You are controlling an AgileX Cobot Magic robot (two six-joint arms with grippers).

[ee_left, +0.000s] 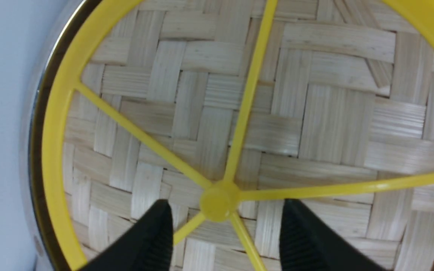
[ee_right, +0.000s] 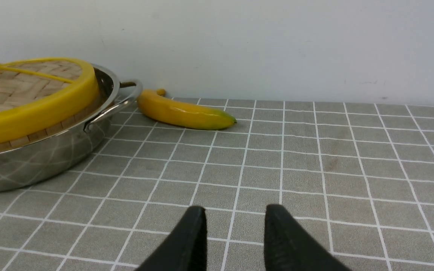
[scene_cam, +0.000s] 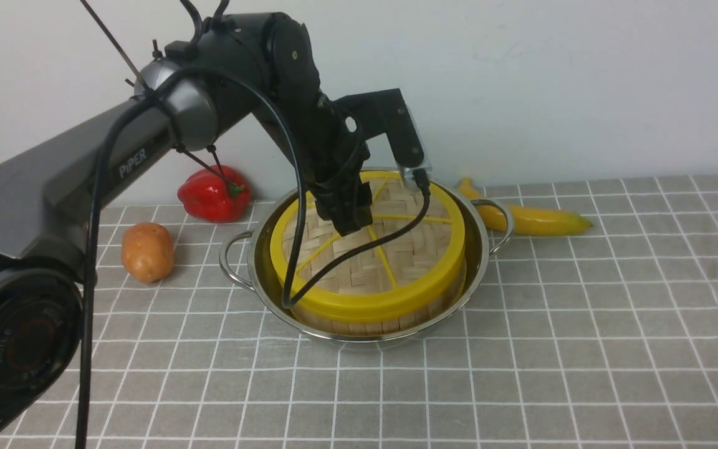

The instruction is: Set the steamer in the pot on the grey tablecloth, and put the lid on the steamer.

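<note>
A red bell pepper (scene_cam: 214, 194) and a brown potato (scene_cam: 147, 252) lie on the grey tablecloth with its grid of thin white lines (scene_cam: 583, 324), to the left of the wide shiny stainless-steel pot with loop handles (scene_cam: 471, 262). A yellow banana (scene_cam: 530, 217) lies just beyond the pot's right handle, near the wall.

The round bamboo steamer with slatted sides (scene_cam: 359, 325) sits inside the pot. The flat woven-bamboo lid with yellow rim and spokes (scene_cam: 396, 274) rests on top of it.

In the front view the black left arm and its cable cross over the lid and hide its centre knob. The left wrist view shows that knob between the spread fingers of the left gripper (ee_left: 224, 222), which pinch nothing.

Only the right wrist view shows the right gripper (ee_right: 234, 226). It hangs over bare cloth well apart from the pot, its jaws parted and empty.
</note>
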